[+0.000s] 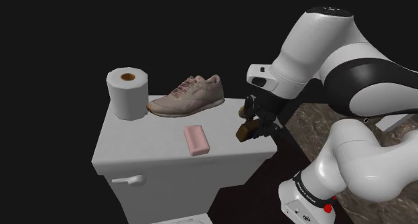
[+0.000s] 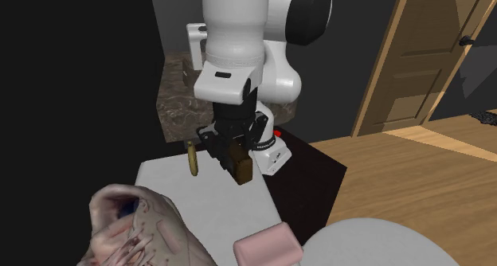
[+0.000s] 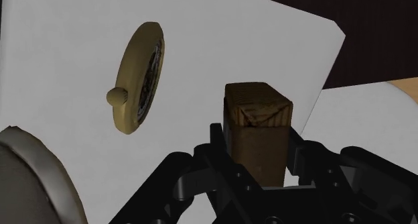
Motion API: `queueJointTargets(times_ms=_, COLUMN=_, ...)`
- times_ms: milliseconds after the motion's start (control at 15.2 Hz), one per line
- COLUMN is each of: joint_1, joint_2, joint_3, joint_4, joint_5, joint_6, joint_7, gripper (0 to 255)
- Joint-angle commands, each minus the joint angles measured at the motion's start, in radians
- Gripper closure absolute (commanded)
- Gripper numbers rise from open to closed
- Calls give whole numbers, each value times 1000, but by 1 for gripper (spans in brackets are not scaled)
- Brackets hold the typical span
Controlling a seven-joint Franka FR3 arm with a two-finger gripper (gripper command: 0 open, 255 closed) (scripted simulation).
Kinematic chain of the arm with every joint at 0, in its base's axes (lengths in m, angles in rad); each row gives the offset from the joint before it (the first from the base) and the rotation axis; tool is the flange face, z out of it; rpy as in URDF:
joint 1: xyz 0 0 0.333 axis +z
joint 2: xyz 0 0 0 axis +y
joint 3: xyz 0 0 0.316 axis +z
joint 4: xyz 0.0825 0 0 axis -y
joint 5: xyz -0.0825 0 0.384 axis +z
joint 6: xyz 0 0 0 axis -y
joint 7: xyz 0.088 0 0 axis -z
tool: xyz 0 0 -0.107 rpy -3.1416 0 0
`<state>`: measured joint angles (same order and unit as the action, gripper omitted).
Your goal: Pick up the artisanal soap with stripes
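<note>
**Hand clasps the brown soap at the tank's edge**

The black two-finger hand (image 3: 258,147) is clenched on a brown rectangular block of soap with darker bands (image 3: 258,119), which sits upright between both fingers (image 3: 218,141). The block hangs over the corner of the white toilet tank lid (image 1: 147,139) nearest the stand. A gold round disc with a knob (image 3: 141,78) lies just beside it. A pink soap bar (image 1: 197,140), a pale sneaker (image 1: 186,95) and a white toilet roll (image 1: 127,93) rest farther along the lid.
</note>
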<state>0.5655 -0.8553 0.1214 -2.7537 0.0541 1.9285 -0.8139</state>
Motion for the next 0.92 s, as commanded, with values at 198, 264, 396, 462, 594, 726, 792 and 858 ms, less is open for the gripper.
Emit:
queueJointTargets(times_ms=198, joint_1=-2, joint_2=-9, joint_3=-5, joint_4=63, joint_5=-4, joint_6=-73, joint_7=-2, gripper=255)
queueJointTargets(times_ms=264, joint_1=-3, joint_2=-10, joint_3=-6, joint_4=76, joint_5=-5, joint_6=-86, joint_7=-2, gripper=255)
queueJointTargets(times_ms=396, joint_1=-4, joint_2=-11, joint_3=-8, joint_4=103, joint_5=-7, joint_6=-114, joint_7=-3, gripper=255)
queueJointTargets(times_ms=462, joint_1=-4, joint_2=-11, joint_3=-9, joint_4=116, joint_5=-8, joint_6=-127, joint_7=-3, gripper=255)
queueJointTargets(times_ms=594, joint_1=-5, joint_2=-10, joint_3=-11, joint_4=143, joint_5=-10, joint_6=-154, joint_7=-4, gripper=255)
queueJointTargets(times_ms=726, joint_1=-6, joint_2=-9, joint_3=-13, joint_4=171, joint_5=-11, joint_6=-180, joint_7=-4, gripper=255)
queueJointTargets(times_ms=792, joint_1=-6, joint_2=-9, joint_3=-13, joint_4=173, joint_5=-11, joint_6=-182, joint_7=-4, gripper=255)
queueJointTargets(times_ms=858, joint_1=-6, joint_2=-9, joint_3=-13, joint_4=173, joint_5=-11, joint_6=-182, joint_7=-4, gripper=255)
